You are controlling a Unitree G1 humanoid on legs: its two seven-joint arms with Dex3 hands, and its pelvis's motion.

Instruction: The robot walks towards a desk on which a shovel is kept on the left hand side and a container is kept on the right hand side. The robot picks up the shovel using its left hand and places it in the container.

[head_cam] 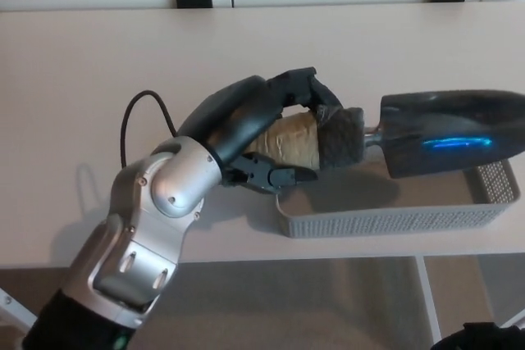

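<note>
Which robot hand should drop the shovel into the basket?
The left robot hand: it already grips the shovel by its handle, right over the basket. The right one is only partly in view.

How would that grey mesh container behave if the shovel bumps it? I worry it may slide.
The container looks like thin perforated plastic holding nothing, so probably light and apt to slide on the smooth desk. Low and long, it seems unlikely to tip. The left hand holds the shovel above it.
</note>
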